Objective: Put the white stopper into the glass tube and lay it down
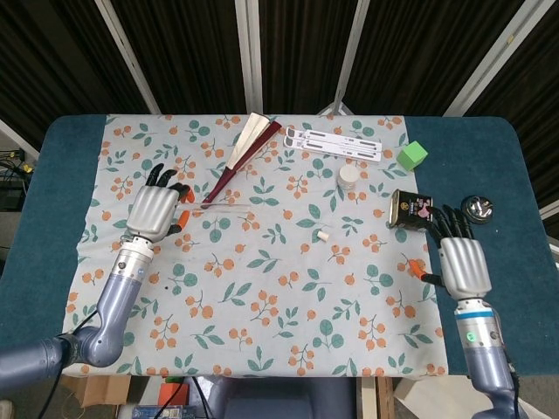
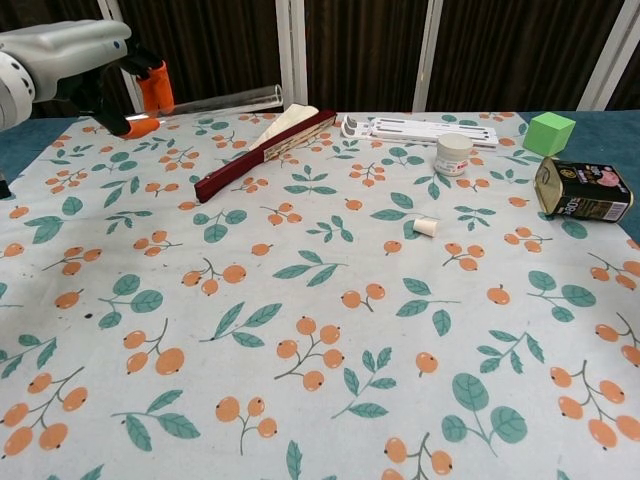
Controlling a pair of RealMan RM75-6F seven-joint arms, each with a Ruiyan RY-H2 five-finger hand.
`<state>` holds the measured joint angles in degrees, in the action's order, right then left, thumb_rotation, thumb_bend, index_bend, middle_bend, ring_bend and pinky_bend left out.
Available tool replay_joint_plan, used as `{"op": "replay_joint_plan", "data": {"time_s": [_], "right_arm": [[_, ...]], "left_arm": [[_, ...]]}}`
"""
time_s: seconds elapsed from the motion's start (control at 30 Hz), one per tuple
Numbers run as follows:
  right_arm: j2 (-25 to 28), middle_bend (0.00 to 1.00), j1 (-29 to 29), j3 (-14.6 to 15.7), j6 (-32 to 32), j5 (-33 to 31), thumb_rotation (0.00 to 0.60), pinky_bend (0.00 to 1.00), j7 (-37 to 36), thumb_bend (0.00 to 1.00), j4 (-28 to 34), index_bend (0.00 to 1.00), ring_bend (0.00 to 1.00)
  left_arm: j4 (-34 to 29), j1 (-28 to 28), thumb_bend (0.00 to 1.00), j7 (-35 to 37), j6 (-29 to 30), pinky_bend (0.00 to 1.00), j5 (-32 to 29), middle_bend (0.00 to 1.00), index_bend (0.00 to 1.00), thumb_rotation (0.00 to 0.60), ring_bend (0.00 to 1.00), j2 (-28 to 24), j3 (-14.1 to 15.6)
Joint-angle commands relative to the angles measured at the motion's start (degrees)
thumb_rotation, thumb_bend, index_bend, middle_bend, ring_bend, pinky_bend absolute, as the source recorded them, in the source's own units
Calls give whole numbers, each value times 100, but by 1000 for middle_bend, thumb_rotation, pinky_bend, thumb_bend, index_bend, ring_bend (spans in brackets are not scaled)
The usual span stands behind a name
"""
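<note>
My left hand (image 1: pixel 155 212) (image 2: pixel 75 65) grips one end of the clear glass tube (image 1: pixel 223 208) (image 2: pixel 225 100) and holds it level, well above the cloth, its free end pointing right. The small white stopper (image 1: pixel 323 235) (image 2: pixel 426 226) lies on the floral cloth near the middle, apart from both hands. My right hand (image 1: pixel 460 260) hovers over the cloth's right edge, just below the tin, fingers spread and holding nothing; the chest view does not show it.
A folded red fan (image 1: pixel 240 160) lies behind the tube, a white slatted stand (image 1: pixel 336 144) further back. A small white jar (image 1: pixel 348 178), a tin can (image 1: pixel 410 210), a green cube (image 1: pixel 412 155) and a metal bell (image 1: pixel 478 209) occupy the right side.
</note>
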<state>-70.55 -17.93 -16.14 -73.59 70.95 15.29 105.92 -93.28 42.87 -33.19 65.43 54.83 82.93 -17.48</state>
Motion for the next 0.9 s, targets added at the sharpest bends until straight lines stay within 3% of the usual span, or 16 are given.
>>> {"op": "replay_joint_plan", "data": {"time_s": [0.03, 0.37, 0.9], "right_arm": [[-374, 158, -474, -311, 368, -662, 600, 0, 593, 295, 129, 360, 0], [-1747, 158, -1449, -453, 413, -1897, 600, 0, 1704, 294, -330, 411, 0], [-3159, 157, -2196, -654, 220, -2843, 600, 0, 2079, 294, -1770, 411, 0]], "left_arm": [[2, 36, 603, 10, -28, 0, -46, 634, 598, 600, 143, -27, -32], [-77, 104, 603, 144, -61, 0, -111, 634, 598, 600, 143, -273, -121], [-69, 100, 604, 438, -208, 0, -65, 633, 598, 600, 143, -602, -17]]}}
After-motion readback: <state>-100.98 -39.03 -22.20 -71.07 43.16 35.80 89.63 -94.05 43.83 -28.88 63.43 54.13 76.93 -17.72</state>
